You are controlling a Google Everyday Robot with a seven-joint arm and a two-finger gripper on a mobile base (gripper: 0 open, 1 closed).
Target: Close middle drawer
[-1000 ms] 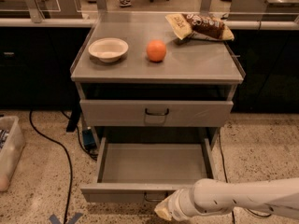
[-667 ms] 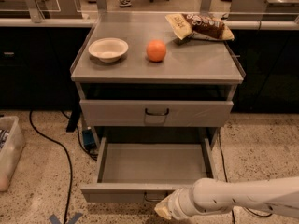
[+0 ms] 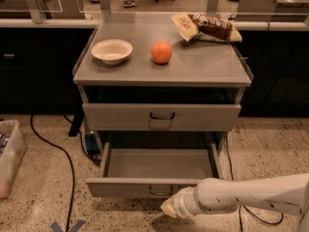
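The gripper [image 3: 170, 210] sits low at the tip of the white arm [image 3: 251, 199], just in front of the open drawer's front panel and slightly right of its loop handle [image 3: 161, 192] — whether it is spread or closed, I cannot tell. Above and behind it stands the grey cabinet [image 3: 161, 69]. The middle drawer [image 3: 159, 164] juts far out toward the gripper, so closing looks only just begun — most of the push inward remains. Higher up, the top drawer [image 3: 120, 116] looks pushed in. Farthest above, on the tabletop, are a snack bag [image 3: 207, 28], a white bowl [image 3: 112, 50] and an orange [image 3: 161, 52].
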